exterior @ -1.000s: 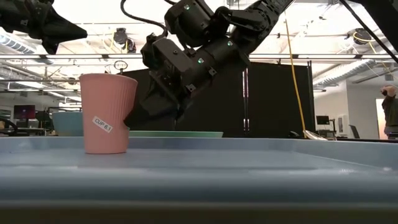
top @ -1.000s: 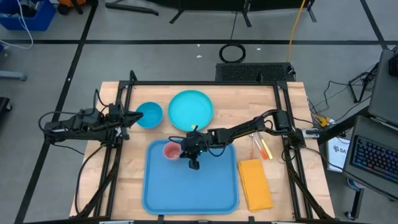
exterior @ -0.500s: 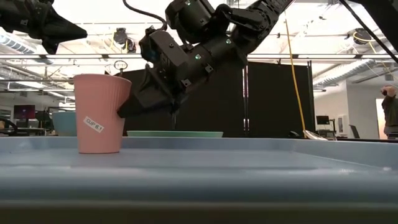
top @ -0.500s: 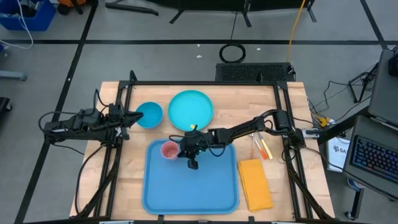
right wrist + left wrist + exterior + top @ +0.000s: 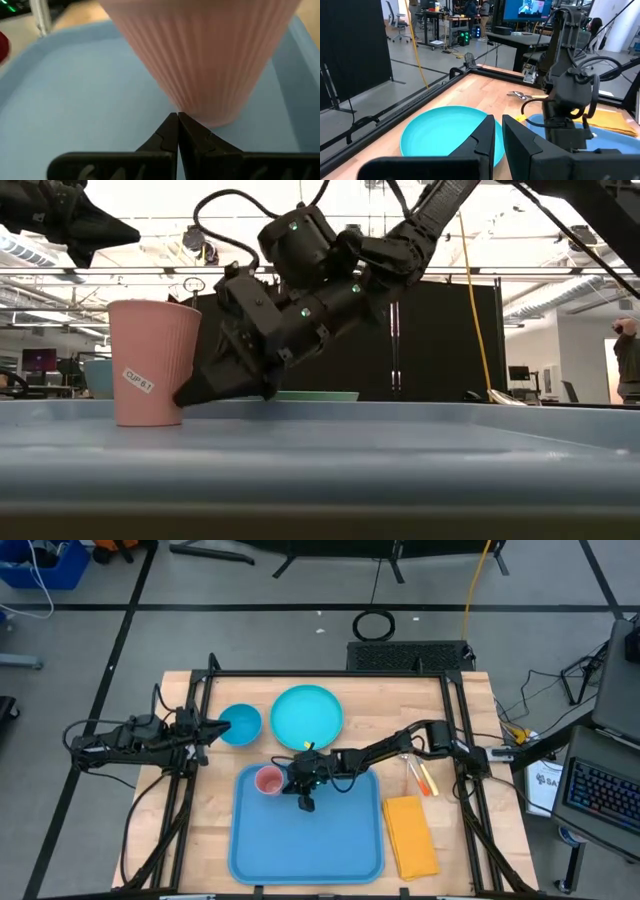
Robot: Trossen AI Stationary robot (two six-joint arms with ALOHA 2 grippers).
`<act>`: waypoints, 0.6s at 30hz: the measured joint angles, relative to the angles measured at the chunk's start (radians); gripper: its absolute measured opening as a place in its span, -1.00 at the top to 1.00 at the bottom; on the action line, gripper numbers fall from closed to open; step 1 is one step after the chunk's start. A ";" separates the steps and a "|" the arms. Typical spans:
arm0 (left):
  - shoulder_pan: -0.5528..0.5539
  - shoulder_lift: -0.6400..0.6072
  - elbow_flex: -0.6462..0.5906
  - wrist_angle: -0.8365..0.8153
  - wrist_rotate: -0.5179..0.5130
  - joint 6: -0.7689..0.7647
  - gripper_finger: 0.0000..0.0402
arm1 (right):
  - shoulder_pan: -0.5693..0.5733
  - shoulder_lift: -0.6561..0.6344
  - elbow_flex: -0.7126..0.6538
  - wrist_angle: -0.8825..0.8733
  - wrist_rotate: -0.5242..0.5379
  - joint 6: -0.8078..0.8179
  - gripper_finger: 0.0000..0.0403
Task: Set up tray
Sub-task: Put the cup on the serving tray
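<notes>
Your large flat blue plastic tray point(image 5: 305, 840) lies on the wooden table point(image 5: 460, 840); right end effector point(image 5: 190, 392), clenched empty, touches the ribbed pink cup point(image 5: 152, 362) on it; left end effector point(image 5: 497, 131) clenched by the cyan bowl point(image 5: 445, 132).

A: Right arm pose?
B: Reaches in from the table's right side, elbow bent, forearm running toward the centre. Wrist pitched down; right gripper point(image 5: 285, 786) low, tip close to the surface in the low view.
A: Finger state, right?
B: Closed. Both fingertips point(image 5: 178, 120) pressed together, no gap, nothing between them.
A: Left arm?
B: Parked at the table's left edge, stretched level, pointing inward. Left gripper point(image 5: 215, 726) raised above the surface.
A: Fingers there?
B: Nearly together; a narrow slit shows between the two fingers point(image 5: 485, 137), nothing held.
</notes>
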 joint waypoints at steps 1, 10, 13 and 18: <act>0.000 0.000 0.000 0.000 0.000 0.000 0.82 | 0.000 -0.001 0.000 0.012 0.000 -0.005 1.00; 0.000 0.000 0.000 -0.001 0.000 0.001 0.82 | 0.000 -0.001 0.000 0.094 0.025 -0.034 1.00; 0.000 0.000 0.000 -0.001 0.000 0.001 0.82 | 0.000 -0.001 0.000 0.118 0.022 -0.035 1.00; 0.000 0.000 0.000 -0.001 0.000 0.002 0.82 | -0.006 -0.002 0.000 0.060 0.022 -0.003 1.00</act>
